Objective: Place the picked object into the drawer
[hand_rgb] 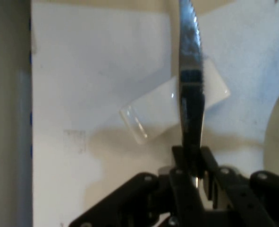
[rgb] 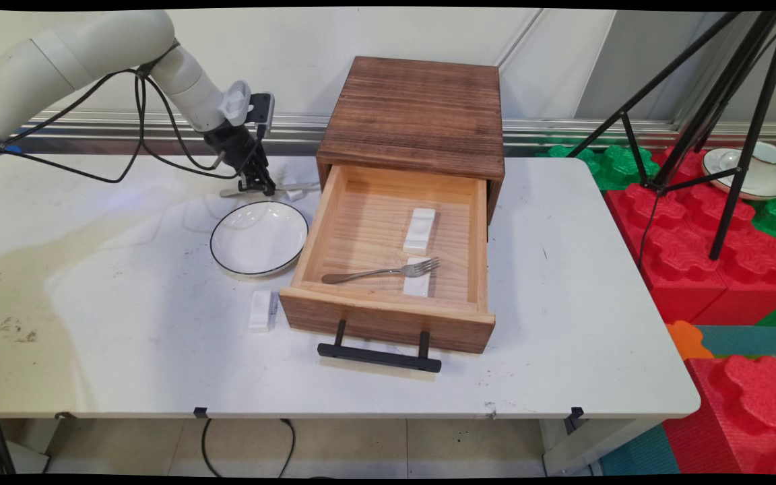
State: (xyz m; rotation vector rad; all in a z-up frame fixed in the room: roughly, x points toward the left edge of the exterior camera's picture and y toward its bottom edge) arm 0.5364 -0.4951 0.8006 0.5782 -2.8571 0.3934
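My gripper (rgb: 261, 186) is low over the table's far side, just behind the white plate (rgb: 259, 238), and is shut on a metal knife (rgb: 280, 188). In the hand view the serrated knife (hand_rgb: 191, 71) runs straight up from between the closed fingers (hand_rgb: 179, 158). Its blade crosses a small white rest (hand_rgb: 172, 106) on the table. The plate's rim (hand_rgb: 278, 137) shows at the right edge. In the main view the same white rest (rgb: 296, 195) lies between the gripper and the wooden drawer box (rgb: 415, 114).
The drawer (rgb: 388, 316) is pulled open toward the front. Inside it a fork (rgb: 381, 271) rests on a white rest (rgb: 417, 286), with a second one (rgb: 419, 230) behind. Another white rest (rgb: 261, 310) lies on the table left of the drawer front. A black tripod (rgb: 718, 135) and red foam blocks (rgb: 684, 242) stand to the right.
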